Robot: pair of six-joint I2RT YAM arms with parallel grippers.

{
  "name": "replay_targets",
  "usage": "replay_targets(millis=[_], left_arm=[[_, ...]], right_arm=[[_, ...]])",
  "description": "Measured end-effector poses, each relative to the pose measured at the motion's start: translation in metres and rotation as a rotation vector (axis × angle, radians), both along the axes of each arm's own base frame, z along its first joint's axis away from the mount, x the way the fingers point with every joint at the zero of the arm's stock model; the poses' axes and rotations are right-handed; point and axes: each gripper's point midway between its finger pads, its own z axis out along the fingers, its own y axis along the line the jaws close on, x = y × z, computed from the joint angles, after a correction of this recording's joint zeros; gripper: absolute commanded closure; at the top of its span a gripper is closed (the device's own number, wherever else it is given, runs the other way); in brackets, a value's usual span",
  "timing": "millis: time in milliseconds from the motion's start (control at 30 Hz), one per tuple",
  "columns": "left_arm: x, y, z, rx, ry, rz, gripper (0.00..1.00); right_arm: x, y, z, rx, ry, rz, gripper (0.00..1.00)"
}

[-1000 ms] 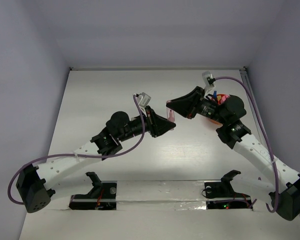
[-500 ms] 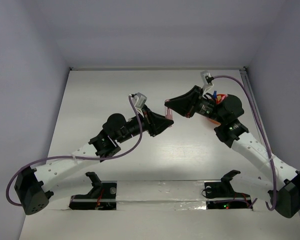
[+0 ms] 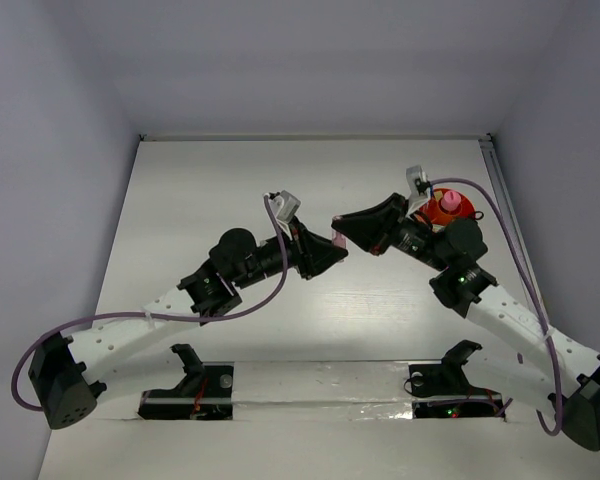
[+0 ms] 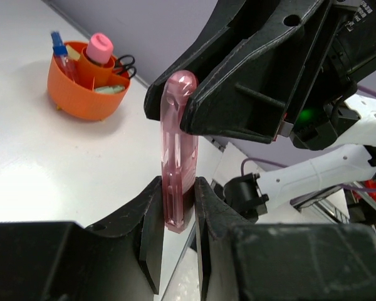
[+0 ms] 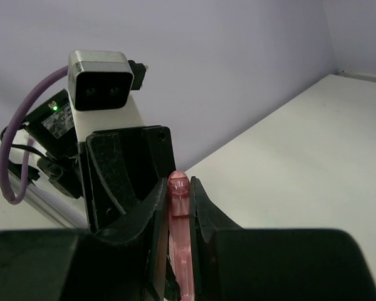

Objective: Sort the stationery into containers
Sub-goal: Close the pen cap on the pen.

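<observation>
As pink marker (image 4: 178,157) sits clamped, orange bowl (image 4: 81,95) holds pink-topped marker (image 4: 100,47), scissors (image 4: 126,63).

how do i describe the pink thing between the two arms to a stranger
Look to the middle of the white table, where the left gripper and right gripper meet tip to tip. Pinched between both is a slim translucent pink plastic stick with a rounded end, the only item held in the air; the rest sits in the round orange bowl.
</observation>
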Motion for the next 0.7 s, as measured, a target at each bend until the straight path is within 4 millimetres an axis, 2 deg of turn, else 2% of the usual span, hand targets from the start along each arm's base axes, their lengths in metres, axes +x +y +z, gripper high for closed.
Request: replay_targets(millis=[167,300,700], left_arm=[[-0.003,0.000,-0.012,0.051,0.016,-0.015,1.00],[-0.006,0.000,-0.016,0.072,0.023,-0.030,1.00],[-0.008,0.001,-0.009,0.113,0.008,-0.039,1.00]], right_arm=[[-0.007,-0.004,-0.021,0.001,0.014,-0.016,1.00],[-0.010,-0.003,-0.030,0.005,0.009,-0.021,1.00],[-0.012,-0.006,-0.031,0.033,-0.008,-0.048,1.00]])
